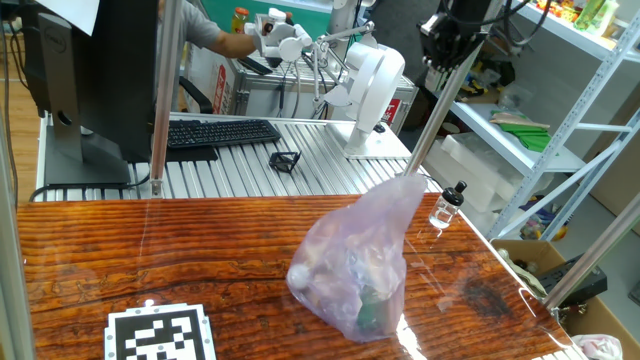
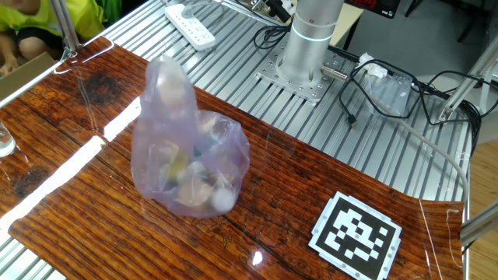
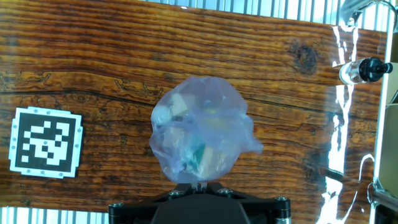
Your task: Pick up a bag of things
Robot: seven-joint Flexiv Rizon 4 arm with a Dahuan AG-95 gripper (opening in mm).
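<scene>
Bag of things (image 1: 358,272) sitting on the wooden table (image 1: 150,250), pale lilac and translucent, crinkled, bulging at the base and tapering up to a gathered point. Showing green, yellowish and white shapes through the plastic in the other fixed view (image 2: 189,165). Lying between the black-and-white marker card (image 3: 46,142) on one side and the small clear bottle with a black cap (image 3: 360,70) near the table's edge on the other, well apart from both. Filling the middle of the hand view (image 3: 200,130), straight below the camera. Showing only the dark base of the gripper along the bottom edge of that view; fingers out of sight there, but seen closed in the first fixed view. Nothing touching the bag. Standing behind the table: a keyboard (image 1: 222,132) on the ribbed metal surface (image 1: 250,170).
</scene>
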